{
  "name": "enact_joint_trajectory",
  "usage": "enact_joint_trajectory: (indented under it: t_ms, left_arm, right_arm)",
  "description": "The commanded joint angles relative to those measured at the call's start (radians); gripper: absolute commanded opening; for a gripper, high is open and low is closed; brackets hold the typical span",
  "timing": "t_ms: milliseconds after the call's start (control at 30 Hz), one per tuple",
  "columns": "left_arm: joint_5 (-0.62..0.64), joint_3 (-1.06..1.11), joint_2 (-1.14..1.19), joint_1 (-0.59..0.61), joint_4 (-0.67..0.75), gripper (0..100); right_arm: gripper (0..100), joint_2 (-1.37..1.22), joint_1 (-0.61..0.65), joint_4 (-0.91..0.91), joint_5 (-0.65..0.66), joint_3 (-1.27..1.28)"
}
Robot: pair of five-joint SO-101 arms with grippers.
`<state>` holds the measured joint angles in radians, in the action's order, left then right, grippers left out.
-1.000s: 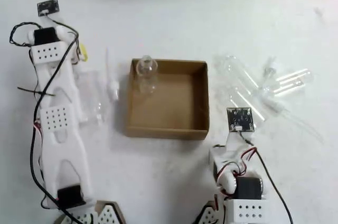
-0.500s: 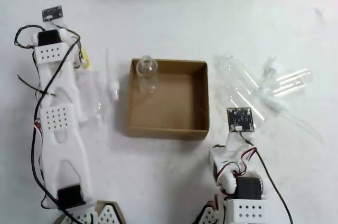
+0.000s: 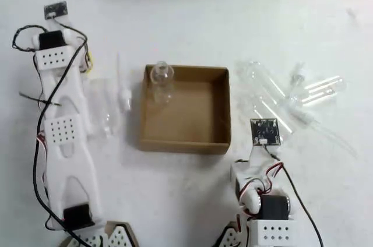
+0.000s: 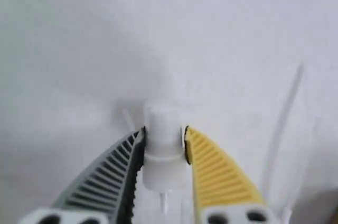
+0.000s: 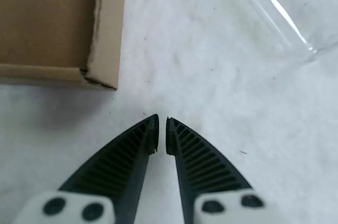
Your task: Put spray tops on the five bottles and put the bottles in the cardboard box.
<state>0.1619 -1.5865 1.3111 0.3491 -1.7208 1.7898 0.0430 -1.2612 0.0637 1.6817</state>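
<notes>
Movement is slight: left of the cardboard box point(image 3: 185, 143), the left arm point(image 3: 55, 60) has edged away from it. Its wrist view shows the left gripper point(image 4: 163, 139) pinching a spray top point(image 4: 162, 150); the high view shows one bottle point(image 3: 161, 78) in the box's far left corner, loose bottles point(image 3: 274, 92) to its right. Beside the box's near right corner, the right gripper point(image 5: 162, 131) is squeezed nearly closed.

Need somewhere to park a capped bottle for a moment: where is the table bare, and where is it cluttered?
Bare: the wide strip of table beyond the cardboard box, and the patch nearer than the box, between the two arms. Crowded: loose bottles right of the box; a bottle and spray top between box and left arm.
</notes>
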Motion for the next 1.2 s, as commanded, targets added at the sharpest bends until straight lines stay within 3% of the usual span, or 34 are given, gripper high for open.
enact_joint_trajectory:
  t_ms: [0, 267, 600, 733, 1167]
  left_arm:
    - [-0.015, -0.058, -0.214, -0.013, -0.063, 2]
    - [-0.097, 0.135, -0.588, -0.084, -0.068, 2]
    - [-0.212, 0.588, -1.296, -0.292, -0.064, 2]
    - [-0.21, 0.723, -1.508, -0.325, -0.049, 2]
    - [-0.213, 0.809, -1.903, -0.326, -0.06, 2]
  right_arm:
    - [1.5, 0.01, 0.005, -0.005, 0.006, 0.009]
    - [1.5, 0.01, 0.005, -0.005, 0.006, 0.009]
    - [1.5, 0.01, 0.005, -0.005, 0.006, 0.009]
    - [1.5, 0.01, 0.005, -0.005, 0.006, 0.009]
    - [1.5, 0.01, 0.005, -0.005, 0.006, 0.009]
